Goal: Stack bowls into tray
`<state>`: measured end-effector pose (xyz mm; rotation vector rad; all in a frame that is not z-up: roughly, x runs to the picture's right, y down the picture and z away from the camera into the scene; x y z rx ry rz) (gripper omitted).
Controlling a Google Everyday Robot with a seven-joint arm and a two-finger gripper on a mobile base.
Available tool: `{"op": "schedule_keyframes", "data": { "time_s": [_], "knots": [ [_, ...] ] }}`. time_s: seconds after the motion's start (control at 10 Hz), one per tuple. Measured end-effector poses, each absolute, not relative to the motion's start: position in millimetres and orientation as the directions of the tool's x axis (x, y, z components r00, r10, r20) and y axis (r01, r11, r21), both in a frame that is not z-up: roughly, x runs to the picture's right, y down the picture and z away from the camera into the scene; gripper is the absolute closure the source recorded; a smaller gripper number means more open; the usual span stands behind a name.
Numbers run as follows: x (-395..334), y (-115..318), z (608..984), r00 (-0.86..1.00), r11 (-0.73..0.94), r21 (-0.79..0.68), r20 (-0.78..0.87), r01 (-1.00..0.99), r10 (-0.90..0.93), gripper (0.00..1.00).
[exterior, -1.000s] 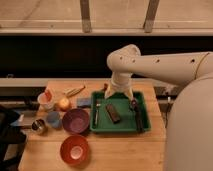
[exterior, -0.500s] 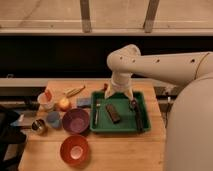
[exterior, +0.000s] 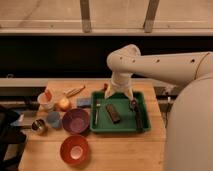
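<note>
Gripper (exterior: 120, 95), at the end of the white arm (exterior: 160, 65) that reaches in from the right, hangs over the far edge of the green tray (exterior: 125, 126), with its fingers spread wide and nothing between them. The camera view shows a wooden table (exterior: 120, 150) from above and in front. The tray lies on the right half of the table. In it are a dark brown block (exterior: 114, 113) near the middle, a slim utensil (exterior: 97, 112) along the left rim and a dark long item (exterior: 136, 116) along the right rim. Both bowls stand on the bare table outside the tray, each upright and apart from the other. The purple bowl (exterior: 76, 120) sits just beside the tray's left rim. The red-orange bowl (exterior: 75, 149), with its pale inner bottom, sits nearer the front edge of the table, below the purple one. To the left of the purple bowl stand a small blue cup (exterior: 53, 119) and a small metal cup (exterior: 38, 126). Behind them are a white cup (exterior: 46, 100) with red contents and a round yellowish fruit (exterior: 64, 104). A blue flat item (exterior: 84, 102) lies just beside the tray's far left corner.
</note>
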<state>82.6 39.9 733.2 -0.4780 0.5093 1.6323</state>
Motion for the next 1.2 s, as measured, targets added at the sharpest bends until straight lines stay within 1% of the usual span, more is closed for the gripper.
{"op": "schedule_keyframes", "data": {
  "time_s": [1.0,1.2],
  "knots": [
    [82.0,39.8,733.0,-0.113,-0.102,0.051,-0.58,-0.993,0.806,0.22],
    [63.3,40.8,732.9,-0.058,-0.072,0.001,-0.598,-0.997,0.8,0.22]
  ]
}}
